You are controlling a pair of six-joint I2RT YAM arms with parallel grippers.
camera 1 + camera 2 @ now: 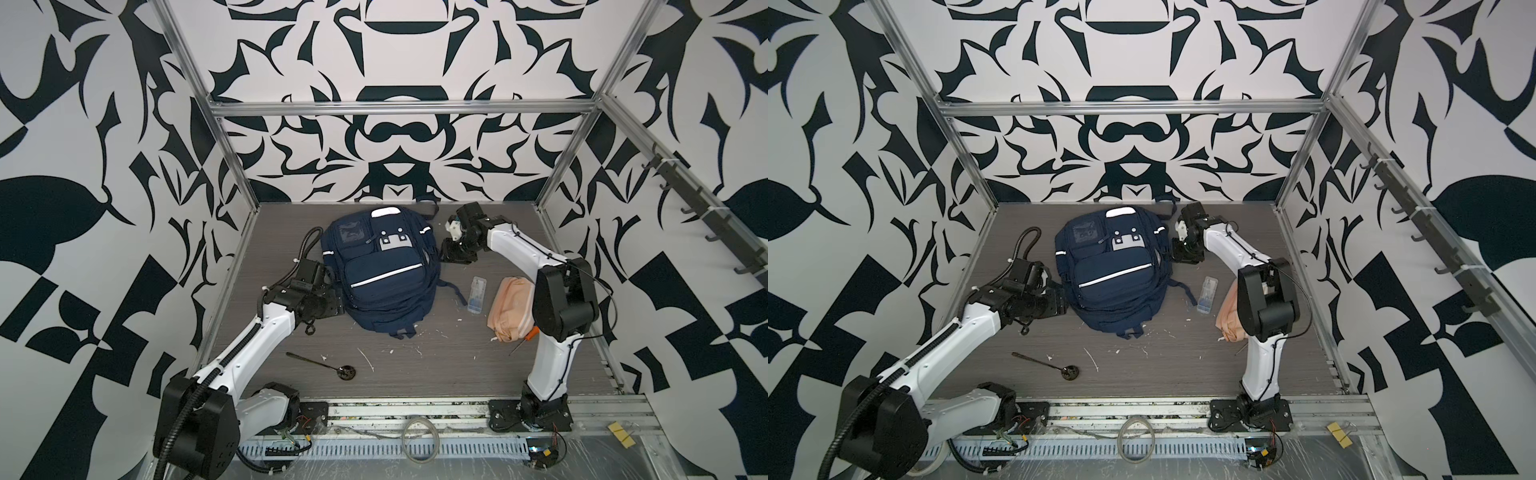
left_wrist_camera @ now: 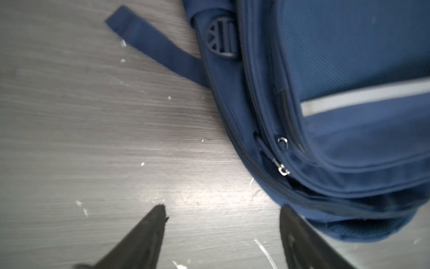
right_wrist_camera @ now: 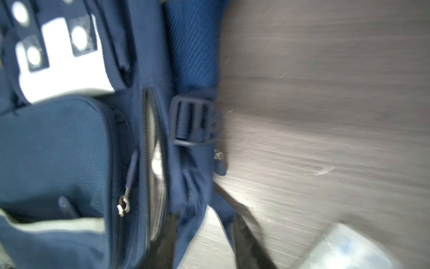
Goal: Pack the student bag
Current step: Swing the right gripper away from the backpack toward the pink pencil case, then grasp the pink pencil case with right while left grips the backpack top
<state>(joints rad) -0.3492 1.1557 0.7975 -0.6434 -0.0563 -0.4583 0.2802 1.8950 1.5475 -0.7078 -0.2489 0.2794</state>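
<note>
Both top views show the student bag (image 1: 386,270) lying front-up mid-frame on the bench (image 1: 415,365). Anything written in its clear window (image 1: 350,232) is too small to read. The left gripper (image 2: 223,209) has its jaws wide apart over bare bench, with the bag just beside one finger. The right gripper (image 3: 207,221) has its jaws apart, straddling the bag's side edge.

Robot lab cell: aluminium frame (image 1: 399,109), patterned walls (image 1: 83,124).

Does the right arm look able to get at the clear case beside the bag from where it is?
Probably yes: the clear case lies uncovered near the right claw, with nothing between them.
</note>
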